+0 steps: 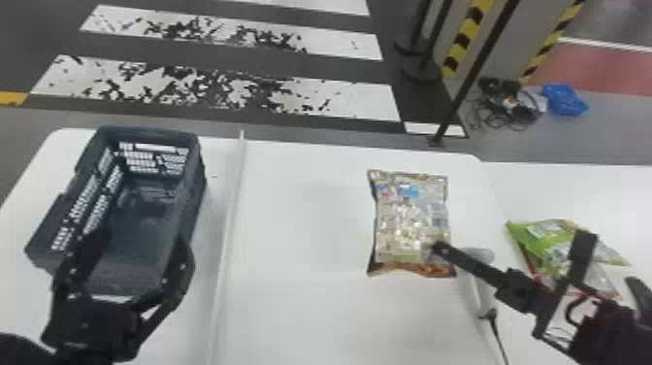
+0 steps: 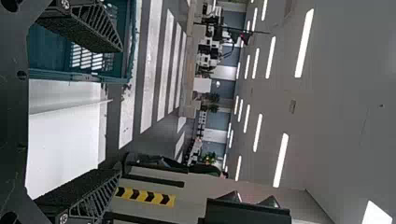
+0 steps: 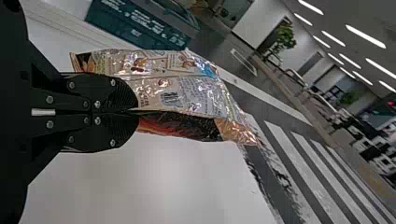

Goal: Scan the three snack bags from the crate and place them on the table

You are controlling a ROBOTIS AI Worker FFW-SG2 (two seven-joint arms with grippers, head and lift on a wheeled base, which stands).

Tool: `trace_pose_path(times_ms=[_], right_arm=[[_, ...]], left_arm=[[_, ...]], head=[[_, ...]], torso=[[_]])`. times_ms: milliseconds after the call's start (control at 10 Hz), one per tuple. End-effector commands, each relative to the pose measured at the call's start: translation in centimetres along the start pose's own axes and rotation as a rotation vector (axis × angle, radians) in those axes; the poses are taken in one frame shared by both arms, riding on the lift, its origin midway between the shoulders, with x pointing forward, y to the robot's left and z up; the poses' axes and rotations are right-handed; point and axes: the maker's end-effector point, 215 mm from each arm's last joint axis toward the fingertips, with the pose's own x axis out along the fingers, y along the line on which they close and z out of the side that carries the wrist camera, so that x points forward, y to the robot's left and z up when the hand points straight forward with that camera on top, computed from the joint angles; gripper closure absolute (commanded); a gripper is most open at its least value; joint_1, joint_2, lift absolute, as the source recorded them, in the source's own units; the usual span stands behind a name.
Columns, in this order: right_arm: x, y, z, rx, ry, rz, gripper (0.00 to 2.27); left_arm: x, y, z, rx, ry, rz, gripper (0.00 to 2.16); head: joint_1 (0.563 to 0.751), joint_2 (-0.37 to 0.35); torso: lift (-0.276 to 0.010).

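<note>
Right hand (image 1: 440, 249) pinches a shiny tan snack bag (image 1: 410, 218); orange-edged, crinkled.

crate (image 1: 194, 170) on table (image 1: 301, 301) at left, 1 snack bag (image 1: 410, 213) in right hand (image 1: 439, 248), other bags (image 1: 546, 242) farther right

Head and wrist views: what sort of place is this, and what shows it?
Probably an indoor car park or similar hall: white crossing stripes mark the floor, yellow-and-black hazard bands edge a pillar, and strip lights line the ceiling.
</note>
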Motion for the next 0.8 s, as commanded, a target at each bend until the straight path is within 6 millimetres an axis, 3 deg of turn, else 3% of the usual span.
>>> trace_pose_path(times_ms=[0,200,400,500,700], right_arm=[[-1.3,-1.1,5.6,0.019,-0.155,-0.043,2.19],[-2.9,-5.4,12.0,-0.046,-0.336,-0.215,2.19],[-5.4,-12.9,16.6,-0.034,-0.495,-0.461,2.19],[-6.5,-16.5,18.0,-0.042,-0.540,-0.581,2.19],[-7.4,-20.6,21.4,-0.142,-0.578,-0.764,2.19]], left_arm=[[0.0,0.0,-0.1,0.002,0.004,0.000,0.07],[-0.2,0.0,-0.2,0.017,0.010,-0.006,0.07],[-0.5,0.2,-0.8,0.023,0.027,-0.005,0.07],[-0.6,0.3,-1.0,0.025,0.034,-0.004,0.07],[-0.9,0.5,-1.5,0.031,0.046,-0.001,0.07]], head=[[0.695,-0.218],[0.695,-0.273],[0.695,-0.350],[0.695,-0.350],[0.695,-0.350]], torso=[[-0.037],[-0.037],[-0.037],[-0.037],[-0.037]])
